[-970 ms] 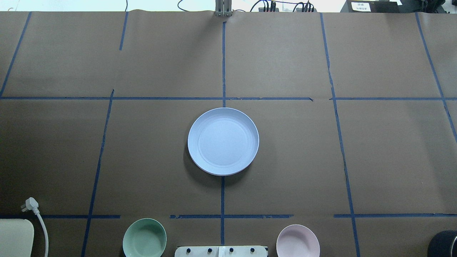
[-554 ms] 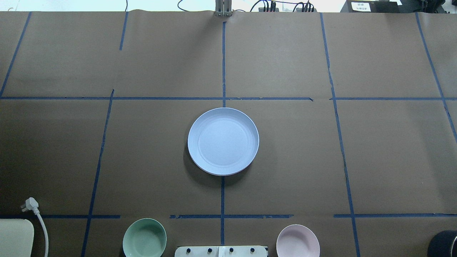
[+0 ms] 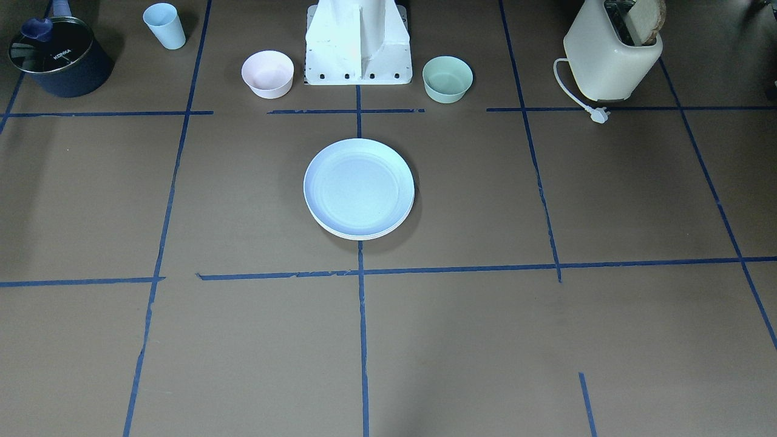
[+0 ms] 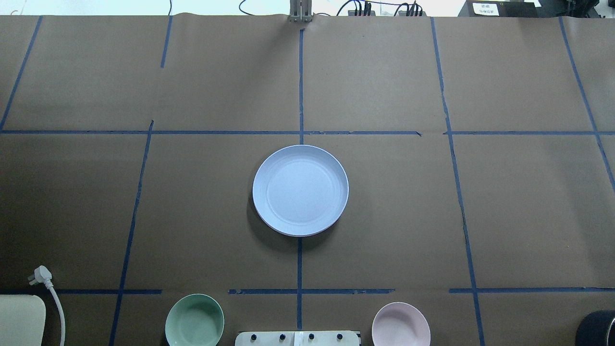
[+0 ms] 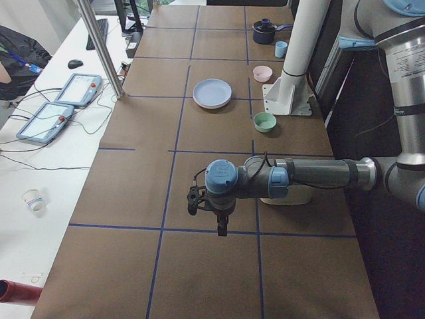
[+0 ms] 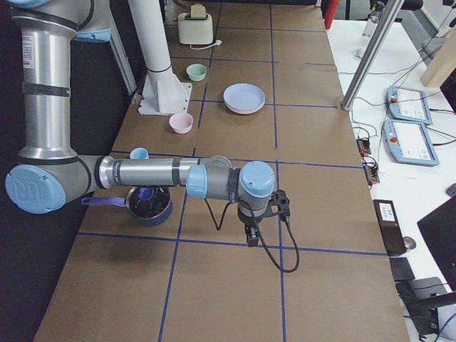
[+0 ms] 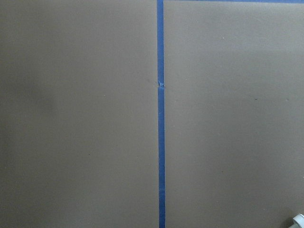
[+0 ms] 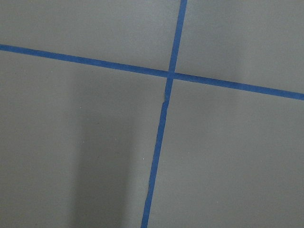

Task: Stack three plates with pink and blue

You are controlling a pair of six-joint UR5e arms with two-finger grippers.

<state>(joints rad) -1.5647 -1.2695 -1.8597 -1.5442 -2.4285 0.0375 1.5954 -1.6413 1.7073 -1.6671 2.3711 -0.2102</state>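
A pale blue plate [image 4: 300, 190] lies on top of a stack at the table's centre. It also shows in the front view [image 3: 358, 185]. A cream-white rim [image 3: 358, 235] shows under it in the front view. A pink rim [image 6: 246, 110] shows under it in the right side view. My left gripper [image 5: 222, 226] hangs over bare table near the table's left end, far from the stack. My right gripper [image 6: 251, 235] hangs over bare table near the right end. Both show only in side views, so I cannot tell if they are open or shut. The wrist views show only paper and blue tape, and a bit of something white in the left one's corner.
A green bowl [image 4: 194, 319] and a pink bowl [image 4: 400, 323] stand beside the robot base [image 3: 358, 42]. A pale blue cup [image 3: 164, 25] and a dark pot [image 3: 54, 57] stand on my right. A toaster [image 3: 613, 51] with its loose plug [image 4: 41, 274] is on my left.
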